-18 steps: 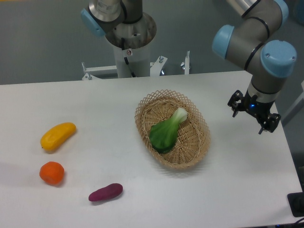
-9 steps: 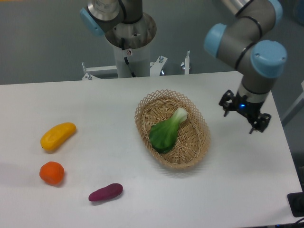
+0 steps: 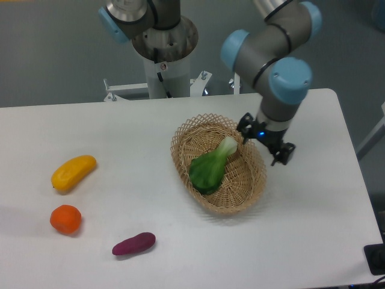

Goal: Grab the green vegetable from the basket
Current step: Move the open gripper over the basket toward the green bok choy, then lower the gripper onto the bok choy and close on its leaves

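Note:
The green vegetable [image 3: 211, 167] lies in the oval wicker basket [image 3: 249, 188] at the table's middle, dark leaves toward the front left, pale stalk end toward the back right. My gripper [image 3: 265, 146] hangs open and empty over the basket's right rim, just right of the stalk end and apart from it.
A yellow mango-like fruit [image 3: 73, 172], an orange [image 3: 65, 219] and a purple sweet potato [image 3: 133, 243] lie on the white table at the left. The arm's base column [image 3: 162, 57] stands behind the table. The table's right edge is well clear of the basket.
My gripper has moved left from beyond the basket's right side to above its right rim, close to the vegetable's stalk end. Nothing else has moved.

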You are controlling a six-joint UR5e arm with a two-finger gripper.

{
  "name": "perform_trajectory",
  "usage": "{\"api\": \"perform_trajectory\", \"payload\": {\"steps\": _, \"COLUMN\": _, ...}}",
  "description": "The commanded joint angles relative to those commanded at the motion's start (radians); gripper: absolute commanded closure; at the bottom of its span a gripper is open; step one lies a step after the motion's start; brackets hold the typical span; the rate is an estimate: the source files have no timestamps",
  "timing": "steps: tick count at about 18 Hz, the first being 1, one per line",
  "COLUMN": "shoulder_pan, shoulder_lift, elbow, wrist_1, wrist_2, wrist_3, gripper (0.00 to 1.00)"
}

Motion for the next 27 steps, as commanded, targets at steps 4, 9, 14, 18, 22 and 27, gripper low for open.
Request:
{"api": "perform_trajectory", "payload": {"steps": 4, "shoulder_pan": -0.031, "shoulder_lift": 0.009, "elbow": -0.058, "wrist_1": 0.034, "wrist_2": -0.002, "wrist_3": -0.023, "gripper": 0.0}}
{"api": "perform_trajectory", "payload": {"steps": 9, "shoulder_pan": -0.052, "shoulder_lift": 0.002, "elbow": -0.152, "wrist_1": 0.175, "wrist_2": -0.002, "wrist_3": -0.066, "gripper": 0.0}}
{"api": "perform_trajectory", "payload": {"steps": 14, "shoulder_pan": -0.072, "shoulder_lift": -0.001, "elbow": -0.177, "wrist_1": 0.187, "wrist_2": -0.003, "wrist_3": -0.092, "gripper": 0.0}}
{"api": "perform_trajectory", "payload": {"steps": 18, "shoulder_pan": -0.1, "shoulder_lift": -0.014, "elbow": -0.184, "wrist_1": 0.207, "wrist_2": 0.003, "wrist_3": -0.14, "gripper": 0.0}}
{"api": "perform_trajectory", "payload": {"steps": 22, "shoulder_pan": -0.107, "shoulder_lift": -0.023, "elbow": -0.19, "wrist_1": 0.218, "wrist_2": 0.008, "wrist_3": -0.141, "gripper": 0.09}}
{"api": "perform_trajectory", "payload": {"steps": 27, "shoulder_pan": -0.112, "shoulder_lift": -0.028, "elbow": -0.189, "wrist_1": 0.229, "wrist_2": 0.011, "wrist_3": -0.15, "gripper": 0.7}}
